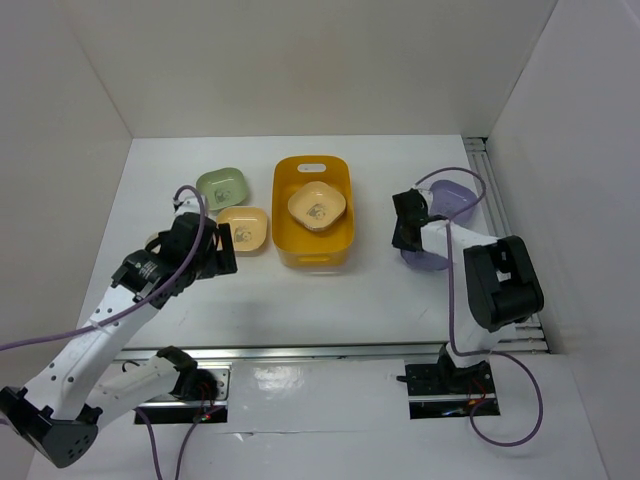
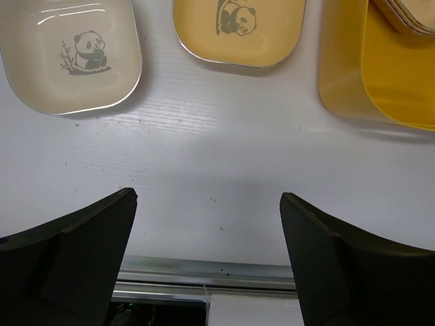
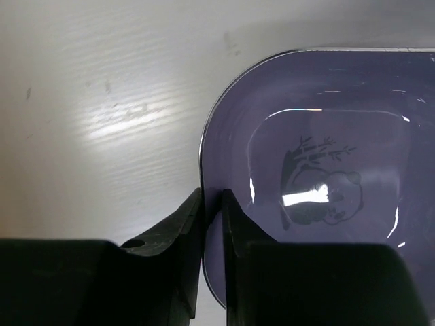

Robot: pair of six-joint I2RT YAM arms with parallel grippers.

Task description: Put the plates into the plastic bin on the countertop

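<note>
The yellow-orange plastic bin (image 1: 340,235) stands mid-countertop with a cream plate (image 1: 318,207) inside. A green plate (image 1: 222,184) and a yellow plate (image 1: 243,229) lie left of it. My left gripper (image 1: 228,254) is open and empty just in front of the yellow plate (image 2: 238,30); a cream plate (image 2: 71,58) lies to its left, and the bin (image 2: 380,75) to its right. My right gripper (image 3: 212,195) is shut on the left rim of a lavender plate (image 3: 319,183). In the top view it (image 1: 408,222) sits beside a lavender plate (image 1: 455,200); a second lavender one (image 1: 428,262) shows under the arm.
White walls bound the countertop (image 1: 330,300) on three sides. A metal rail (image 1: 340,350) runs along the near edge and another (image 1: 495,190) along the right wall. Purple cables loop over both arms.
</note>
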